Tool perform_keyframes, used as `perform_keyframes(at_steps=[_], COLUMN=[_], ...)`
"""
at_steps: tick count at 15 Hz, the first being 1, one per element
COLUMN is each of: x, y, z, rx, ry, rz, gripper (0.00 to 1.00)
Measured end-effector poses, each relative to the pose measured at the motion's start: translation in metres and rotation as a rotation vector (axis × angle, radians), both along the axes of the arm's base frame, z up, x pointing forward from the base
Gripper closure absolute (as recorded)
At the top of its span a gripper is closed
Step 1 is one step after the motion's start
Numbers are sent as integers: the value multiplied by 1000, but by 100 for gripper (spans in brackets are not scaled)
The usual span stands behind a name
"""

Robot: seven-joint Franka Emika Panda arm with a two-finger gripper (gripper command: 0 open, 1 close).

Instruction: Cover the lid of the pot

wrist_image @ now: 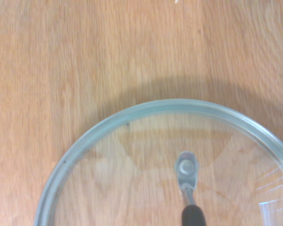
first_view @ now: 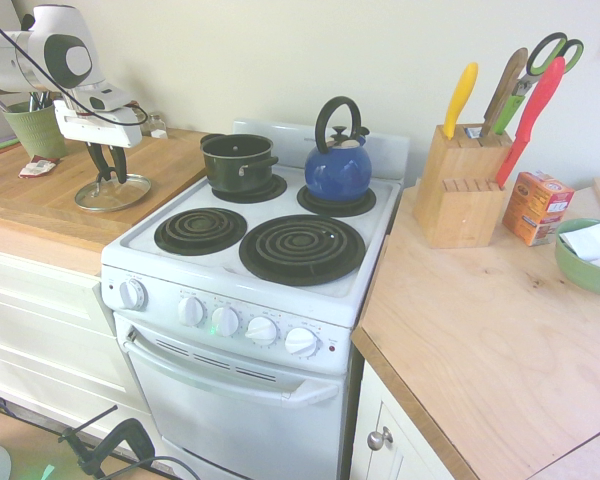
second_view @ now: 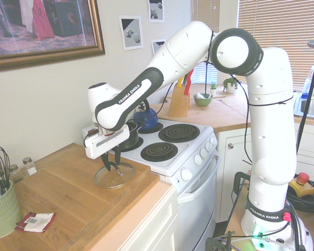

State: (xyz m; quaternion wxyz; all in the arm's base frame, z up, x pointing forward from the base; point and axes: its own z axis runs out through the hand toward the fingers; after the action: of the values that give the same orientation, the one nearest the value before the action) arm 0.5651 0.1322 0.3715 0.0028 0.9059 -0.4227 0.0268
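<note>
The lid (second_view: 114, 175) is seen on the wooden counter (second_view: 68, 198) beside the stove (first_view: 270, 250), with the gripper (second_view: 111, 166) lowered onto its middle. The fingers appear half open and still closing about the knob, though a firm hold cannot be confirmed (the knob is hidden behind them in both exterior views). In the wrist view the glass lies flat over the wood grain, so no lift is judged to have begun.

Farther back, the pot (first_view: 238, 162) stands uncovered on the rear left burner, just beside the blue kettle (first_view: 338, 165). Lifting, carrying across and setting down are all left to be done.
</note>
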Motion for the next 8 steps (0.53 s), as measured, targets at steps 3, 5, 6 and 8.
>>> perform_keyframes(at_steps=[3,5,6,8], x=[0,0,0,1], y=[3,2,0,-3], z=[0,1,1,1], rx=[0,0,0,4], ry=[-1,-2,-2,-2], rz=[-2,-6,-9,-20], gripper=[100,100,100,100])
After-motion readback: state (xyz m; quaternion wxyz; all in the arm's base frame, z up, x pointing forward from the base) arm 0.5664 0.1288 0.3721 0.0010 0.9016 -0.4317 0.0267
